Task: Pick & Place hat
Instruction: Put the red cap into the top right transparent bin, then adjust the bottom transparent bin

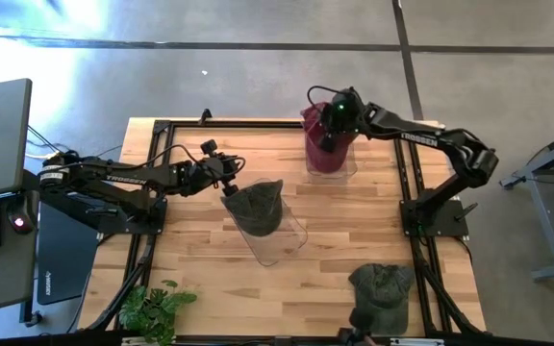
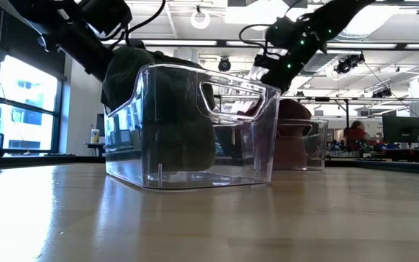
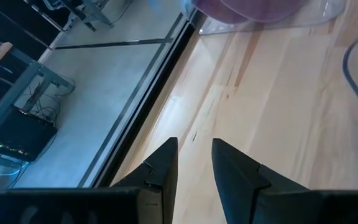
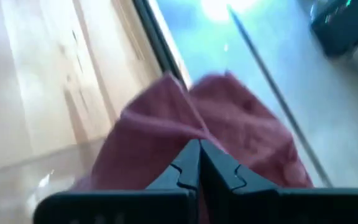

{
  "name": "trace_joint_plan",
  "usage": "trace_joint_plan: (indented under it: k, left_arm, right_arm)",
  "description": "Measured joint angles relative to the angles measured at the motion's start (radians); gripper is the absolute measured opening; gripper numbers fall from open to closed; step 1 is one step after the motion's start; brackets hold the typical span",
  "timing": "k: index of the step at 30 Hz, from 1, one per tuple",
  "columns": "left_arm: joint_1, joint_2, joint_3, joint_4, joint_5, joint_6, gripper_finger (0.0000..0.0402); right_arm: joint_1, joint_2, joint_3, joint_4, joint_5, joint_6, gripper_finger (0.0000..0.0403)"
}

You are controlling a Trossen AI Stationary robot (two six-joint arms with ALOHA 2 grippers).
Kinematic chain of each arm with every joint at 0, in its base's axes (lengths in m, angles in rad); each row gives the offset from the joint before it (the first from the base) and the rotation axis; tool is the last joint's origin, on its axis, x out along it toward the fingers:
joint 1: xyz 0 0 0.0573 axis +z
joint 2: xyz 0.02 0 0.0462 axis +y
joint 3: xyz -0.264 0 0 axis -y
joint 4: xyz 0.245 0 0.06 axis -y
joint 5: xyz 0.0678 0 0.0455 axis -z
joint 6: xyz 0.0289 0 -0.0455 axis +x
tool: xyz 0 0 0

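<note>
bright daylight | floor [image 1: 258, 67] glare | right wrist view blurred

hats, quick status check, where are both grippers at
Right gripper shut on maroon hat over far clear bin. Left gripper open, beside green hat in near bin. Third hat loose at table's front.

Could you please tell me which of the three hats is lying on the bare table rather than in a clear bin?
The green hat at the table's near edge, lying outside any bin.

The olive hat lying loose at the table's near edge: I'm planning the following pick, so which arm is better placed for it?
Right, probably. The olive hat lies near the right arm's base, though its gripper holds the maroon hat. The left gripper is by the clear bin.
</note>
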Motion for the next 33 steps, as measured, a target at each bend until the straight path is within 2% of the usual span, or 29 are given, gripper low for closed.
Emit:
trace_joint_plan:
  k: [3, 7, 11, 16, 18, 20, 22, 25, 29, 31, 33]
  left_arm:
    - [0.000, 0.000, 0.000, 0.009, 0.000, 0.002, 0.0092]
    - [0.000, 0.000, 0.000, 0.008, 0.000, 0.004, 0.0092]
    - [0.000, 0.000, 0.000, 0.008, 0.000, 0.004, 0.0092]
    - [0.000, 0.000, 0.000, 0.008, 0.008, 0.000, 0.0092]
    - [0.000, 0.000, 0.000, 0.010, 0.035, 0.000, 0.0092]
    - [0.000, 0.000, 0.000, 0.018, 0.062, 0.000, 0.0092]
    - [0.000, 0.000, 0.000, 0.027, 0.083, 0.000, 0.0092]
    - [0.000, 0.000, 0.000, 0.040, 0.110, 0.015, 0.0092]
    - [0.000, 0.000, 0.001, 0.071, 0.151, 0.029, 0.0092]
    - [-0.004, -0.002, 0.006, 0.073, 0.140, 0.030, 0.0092]
    - [-0.020, -0.023, 0.015, 0.073, 0.076, 0.029, 0.0092]
  right_arm:
    - [-0.001, -0.001, -0.032, 0.098, -0.007, -0.019, 0.0012]
    - [0.030, -0.033, -0.010, 0.057, 0.034, -0.036, 0.0018]
    - [0.084, -0.101, 0.053, -0.139, 0.034, 0.010, 0.0014]
    - [0.101, -0.178, 0.102, -0.487, -0.115, 0.132, 0.0002]
    - [0.088, -0.183, 0.102, -0.594, -0.113, 0.163, 0.0003]
    - [0.073, -0.173, 0.093, -0.655, -0.062, 0.190, 0.0003]
    - [0.049, -0.161, 0.065, -0.633, 0.034, 0.195, 0.0003]
    - [0.013, -0.134, 0.018, -0.508, 0.180, 0.214, 0.0002]
    - [-0.031, -0.095, -0.030, -0.293, 0.259, 0.218, 0.0004]
    - [-0.036, -0.092, -0.049, -0.196, 0.322, 0.218, 0.0002]
    - [-0.027, -0.096, -0.054, -0.150, 0.400, 0.216, 0.0002]
